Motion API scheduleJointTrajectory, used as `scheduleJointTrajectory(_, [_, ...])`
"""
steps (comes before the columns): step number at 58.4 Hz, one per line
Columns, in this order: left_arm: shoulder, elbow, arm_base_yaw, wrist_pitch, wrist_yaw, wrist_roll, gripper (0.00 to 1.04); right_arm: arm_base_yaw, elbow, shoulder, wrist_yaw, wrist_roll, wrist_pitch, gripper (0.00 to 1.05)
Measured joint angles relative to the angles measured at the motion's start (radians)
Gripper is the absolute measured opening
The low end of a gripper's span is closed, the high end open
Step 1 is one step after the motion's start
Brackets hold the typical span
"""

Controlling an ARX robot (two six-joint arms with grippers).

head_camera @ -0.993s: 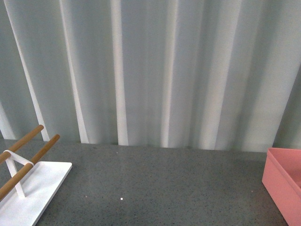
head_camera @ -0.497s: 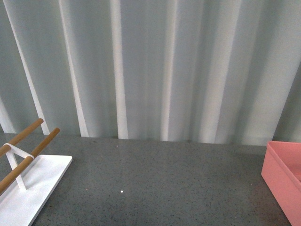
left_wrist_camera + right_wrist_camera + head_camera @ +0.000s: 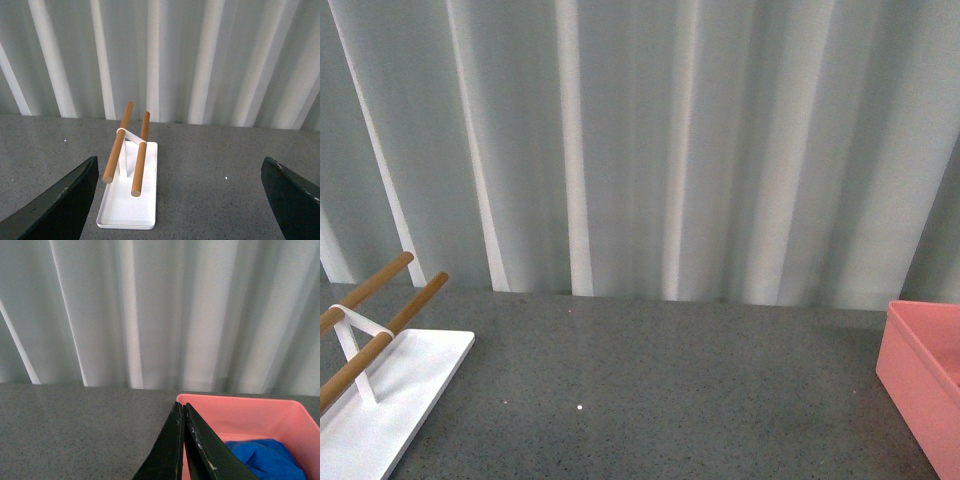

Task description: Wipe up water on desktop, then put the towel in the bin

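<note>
The dark grey speckled desktop (image 3: 660, 390) fills the lower front view. The salmon-pink bin (image 3: 923, 380) stands at its right edge. In the right wrist view the blue towel (image 3: 265, 457) lies inside the bin (image 3: 240, 412). My right gripper (image 3: 183, 412) is shut and empty, its tips over the bin's near rim, beside the towel. My left gripper (image 3: 180, 185) is open and empty, its dark fingers (image 3: 65, 200) wide apart above the desktop (image 3: 210, 170). Neither gripper shows in the front view.
A white rack base with wooden rods (image 3: 370, 370) stands at the left of the desktop; it also shows in the left wrist view (image 3: 130, 185). A pale pleated curtain (image 3: 640, 150) closes the back.
The front view has not shifted: the rack and bin sit in the same place in the frame as a second ago. Nothing on the desktop has moved.
</note>
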Motion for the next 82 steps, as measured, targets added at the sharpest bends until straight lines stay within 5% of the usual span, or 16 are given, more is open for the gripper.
scheduleJointTrajectory(24, [0.0, 0.0, 0.0, 0.0, 0.0, 0.0, 0.98, 0.041, -0.159, -0.269, 0.026, 0.004, -0.109, 0.03])
scheduleJointTrajectory(82, [0.0, 0.0, 0.0, 0.0, 0.0, 0.0, 0.98, 0.041, -0.164, -0.819, 0.031, 0.013, -0.621, 0.03])
